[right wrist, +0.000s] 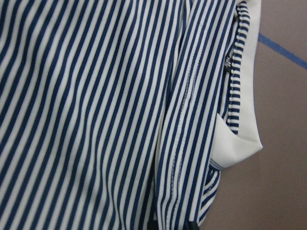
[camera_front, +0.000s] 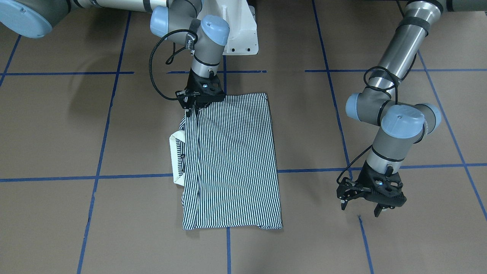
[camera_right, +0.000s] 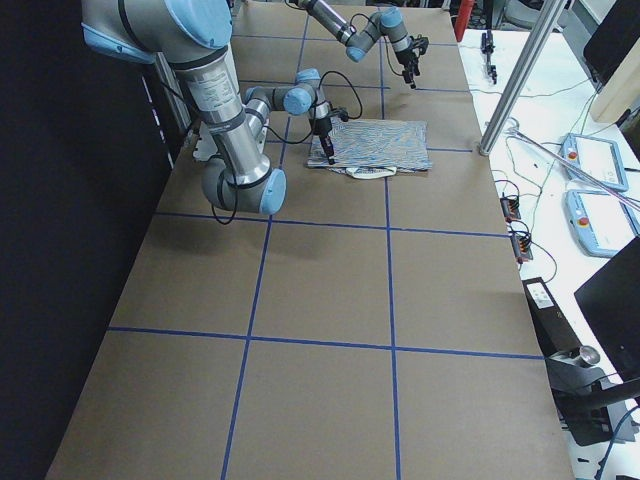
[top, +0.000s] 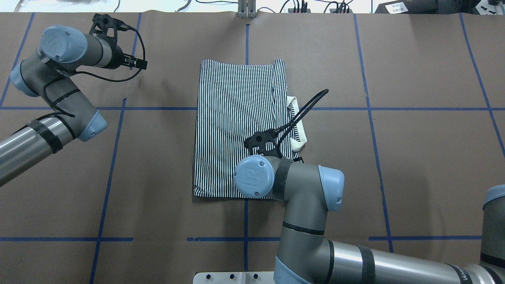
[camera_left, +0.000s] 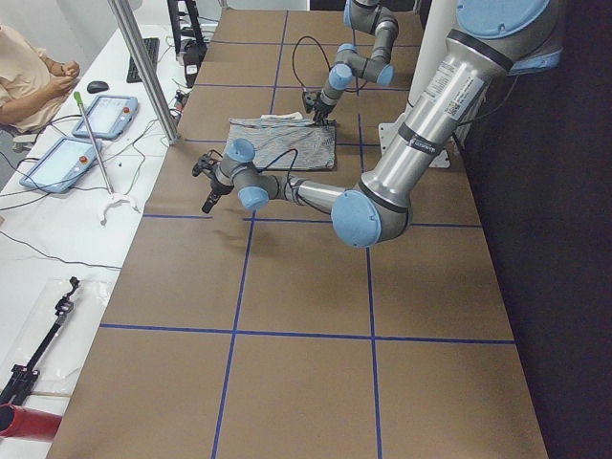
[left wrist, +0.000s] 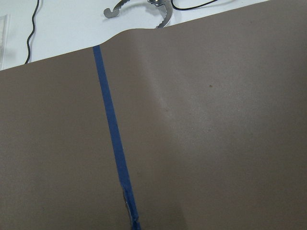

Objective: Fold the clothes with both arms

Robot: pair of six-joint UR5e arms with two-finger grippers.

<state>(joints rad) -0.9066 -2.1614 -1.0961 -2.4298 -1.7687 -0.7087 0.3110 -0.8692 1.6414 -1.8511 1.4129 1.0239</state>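
Observation:
The striped polo shirt [camera_front: 232, 160] lies flat on the brown table, folded into a long rectangle, and also shows in the overhead view [top: 232, 126]. Its cream collar [camera_front: 175, 156] sticks out at one long side. My right gripper [camera_front: 190, 108] points down at the shirt's corner nearest the robot, fingers close together on the fabric edge. Its wrist view is filled by stripes [right wrist: 96, 120] and the collar [right wrist: 240, 139]. My left gripper [camera_front: 360, 208] is open and empty, hovering above bare table well away from the shirt; its wrist view shows mostly table.
Blue tape lines [camera_front: 228, 247] mark a grid on the table. The white pedestal base [camera_front: 239, 34] stands at the robot's side. Beyond the far table edge are a metal post [camera_left: 143, 67], tablets [camera_left: 67, 163] and a seated person [camera_left: 24, 76].

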